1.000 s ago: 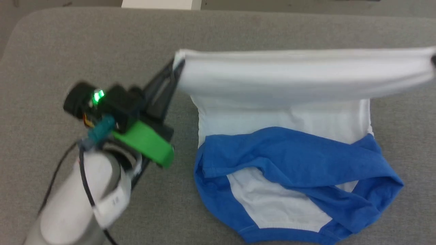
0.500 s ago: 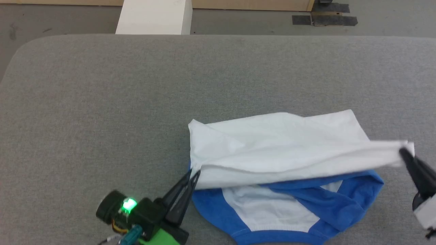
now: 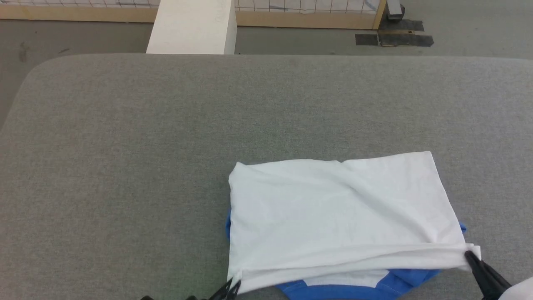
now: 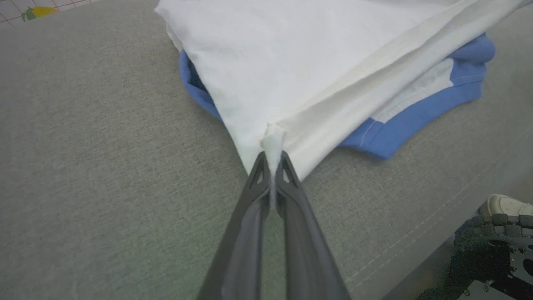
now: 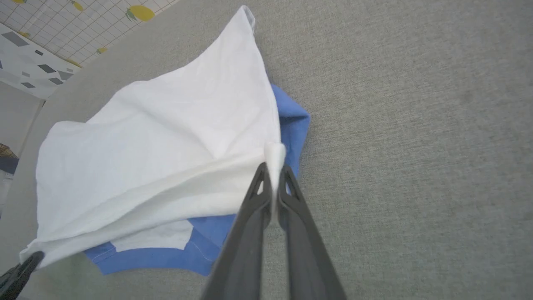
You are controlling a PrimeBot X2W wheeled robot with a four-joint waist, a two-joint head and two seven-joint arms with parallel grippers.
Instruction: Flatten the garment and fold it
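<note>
The garment [image 3: 333, 208] lies folded on the grey padded table [image 3: 125, 166], its white body laid over the blue sleeves, with the blue neckband [image 3: 333, 289] peeking out at the near edge. My left gripper [image 3: 234, 285] is shut on the near left white corner [image 4: 272, 139]. At the near right, my right gripper [image 3: 469, 255] is shut on the other white corner [image 5: 275, 152]. Both corners are held slightly above the table, so the near white edge is stretched between them. Blue cloth [image 5: 291, 121] shows beneath the white layer [image 4: 291, 54].
The grey padded table extends far to the left and back. Beyond its far edge stand a white block [image 3: 191, 27] and a wooden-framed grid panel [image 3: 308, 12] on the floor. The robot's base and a shoe [image 4: 499, 206] show below the near table edge.
Both grippers have drawn the white hem toward me over the blue sleeves, and the cloth now lies lower and flatter. The head camera has tilted up, showing more floor.
</note>
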